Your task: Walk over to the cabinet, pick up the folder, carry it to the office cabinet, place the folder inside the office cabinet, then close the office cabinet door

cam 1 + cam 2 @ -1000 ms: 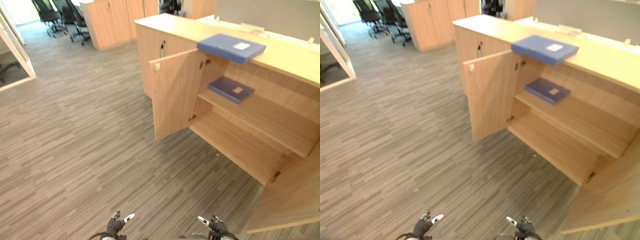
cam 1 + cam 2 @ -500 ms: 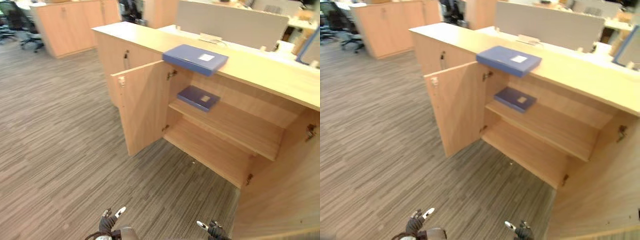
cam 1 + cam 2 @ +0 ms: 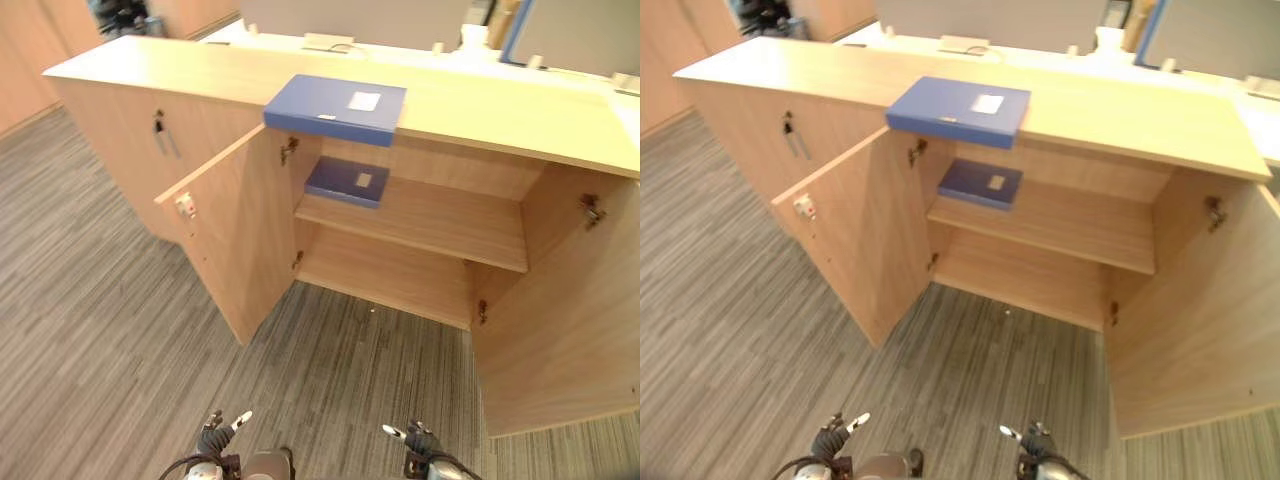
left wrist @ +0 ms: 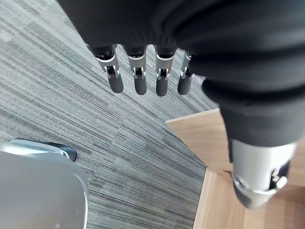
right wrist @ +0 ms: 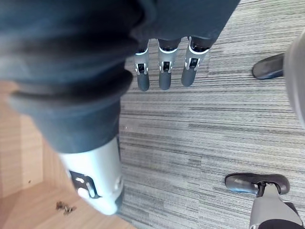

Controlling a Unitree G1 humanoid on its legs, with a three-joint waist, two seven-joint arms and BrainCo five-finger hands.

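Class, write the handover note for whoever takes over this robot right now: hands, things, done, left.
Left hand: open, empty, hanging low. Right hand: the same.
Folder: on the cabinet top, at its front edge. Second folder on the upper shelf. Both doors open.
Done: robot faces the cabinet; nothing picked up.
Left: grasp folder, shelve it, close doors.

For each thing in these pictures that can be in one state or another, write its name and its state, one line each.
Top folder: closed, lying flat on the cabinet top, not held.
Shelf folder: closed, lying flat on the upper shelf.
Left door: swung open.
Right door: swung open.
Neighbouring door: closed.
Left hand: fingers straight, holding nothing.
Right hand: fingers straight, holding nothing.
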